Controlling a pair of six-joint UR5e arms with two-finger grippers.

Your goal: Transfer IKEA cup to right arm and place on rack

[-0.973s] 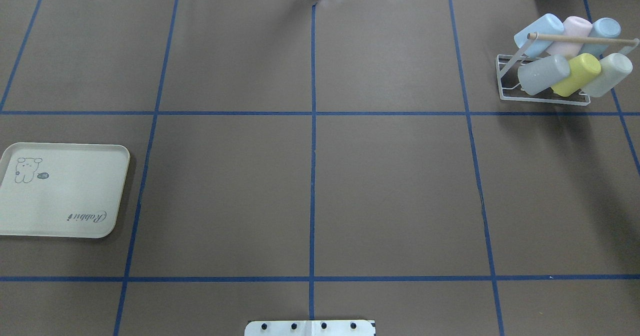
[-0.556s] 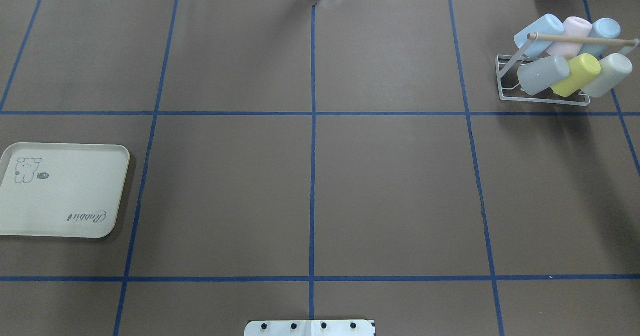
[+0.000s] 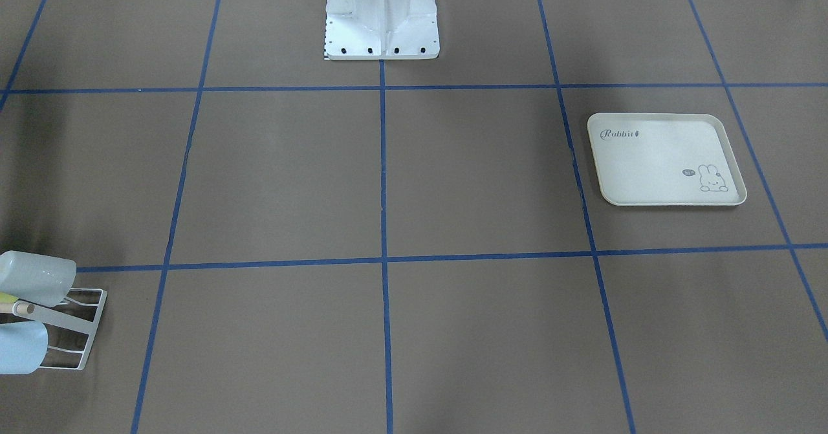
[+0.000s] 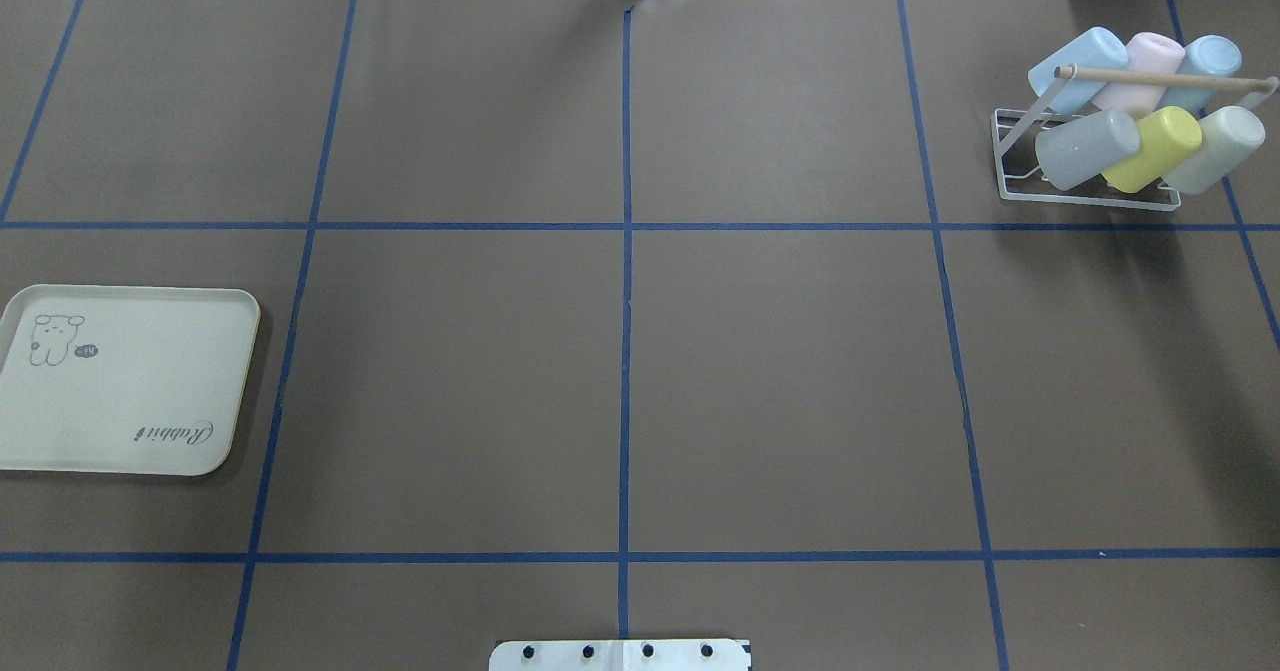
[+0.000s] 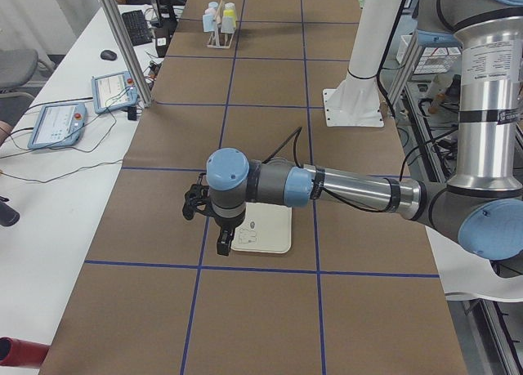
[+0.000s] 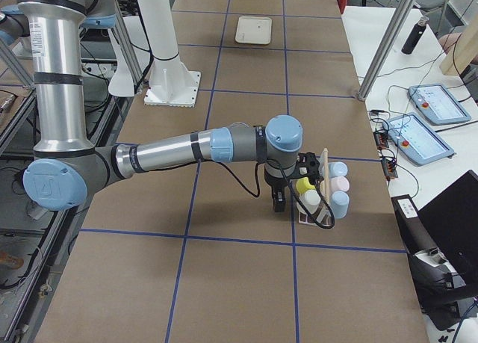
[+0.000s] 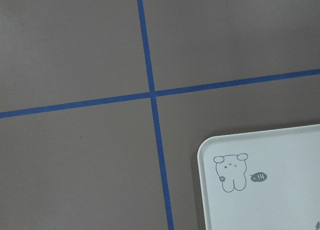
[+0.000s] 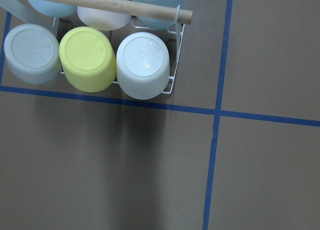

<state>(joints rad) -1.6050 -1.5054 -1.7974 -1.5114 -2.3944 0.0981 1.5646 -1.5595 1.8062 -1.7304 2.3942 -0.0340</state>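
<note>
Plainly, the cream tray (image 4: pixel 150 381) at the bench's left edge lies bare, and the left claw (image 5: pixel 221 246) hangs over the tray's corner; only the side view shows it, so I cannot tell how wide it stands. At the far right corner the white wire rack (image 4: pixel 1085 201) carries six cups tilted on its prongs: a grey cup (image 4: pixel 1085 148), a yellow cup (image 4: pixel 1155 148) and an off-white cup (image 4: pixel 1215 148) in the near row, with two pale blue ones and a pink one behind, under the wooden dowel (image 4: pixel 1160 77). No cup shows on the tray or loose on the bench, so the IKEA cup is most likely among those racked and the placing looks done. The right claw (image 6: pixel 278 205) hangs just beside the rack, its width likewise impossible to judge.

The risk sits on the right. If the right arm (image 6: pixel 187 147) pulls away low, the claw or its looping black cable could snag the dowel or clip a near-row cup, tipping it off its prong or dragging the light rack.

As for writing, the tray bears "Rabbit" (image 3: pixel 618 134) in script and a small cartoon animal with a dark speech bubble that seems to say "-14". The cup bases carry moulded rings, but no brand is legible.
</note>
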